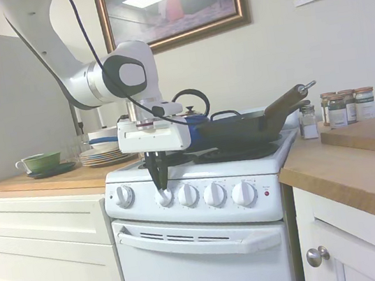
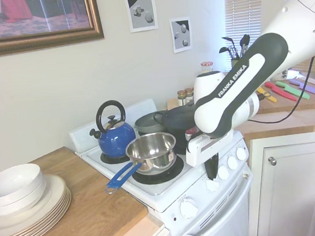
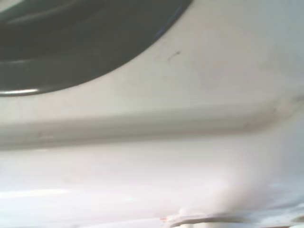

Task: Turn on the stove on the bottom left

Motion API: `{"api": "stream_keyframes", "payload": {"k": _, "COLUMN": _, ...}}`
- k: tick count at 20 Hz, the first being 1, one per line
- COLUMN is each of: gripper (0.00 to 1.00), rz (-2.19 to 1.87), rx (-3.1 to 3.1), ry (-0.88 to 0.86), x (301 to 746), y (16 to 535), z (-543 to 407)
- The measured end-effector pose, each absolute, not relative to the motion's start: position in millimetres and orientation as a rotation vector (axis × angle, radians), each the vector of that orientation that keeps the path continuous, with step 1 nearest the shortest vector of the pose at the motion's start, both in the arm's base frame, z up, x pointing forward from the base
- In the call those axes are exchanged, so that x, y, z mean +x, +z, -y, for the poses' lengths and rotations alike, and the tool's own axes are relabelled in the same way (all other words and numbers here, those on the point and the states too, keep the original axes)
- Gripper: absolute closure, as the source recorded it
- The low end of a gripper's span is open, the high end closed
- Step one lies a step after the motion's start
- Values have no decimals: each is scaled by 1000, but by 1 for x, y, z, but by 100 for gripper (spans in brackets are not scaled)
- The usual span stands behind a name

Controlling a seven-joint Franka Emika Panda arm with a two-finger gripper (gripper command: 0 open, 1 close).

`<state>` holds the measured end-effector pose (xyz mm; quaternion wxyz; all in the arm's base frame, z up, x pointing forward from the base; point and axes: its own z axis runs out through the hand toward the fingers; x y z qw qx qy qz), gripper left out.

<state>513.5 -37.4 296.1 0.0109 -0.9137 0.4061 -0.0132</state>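
Gripper point(image 1: 160, 191) points straight down, its black fingers shut together against the second knob point(image 1: 163, 198) of the stove point(image 1: 203, 244). Just above and behind it sits a steel pot point(image 2: 151, 149) on a coil. I'd say contact is made; next comes a steady push without slipping off.
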Motion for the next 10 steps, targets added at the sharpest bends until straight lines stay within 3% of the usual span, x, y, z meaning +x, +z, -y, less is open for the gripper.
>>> {"api": "stream_keyframes", "payload": {"k": 10, "gripper": 100, "rz": -1265, "rx": -2850, "ry": -15, "x": 514, "y": 290, "z": 31}}
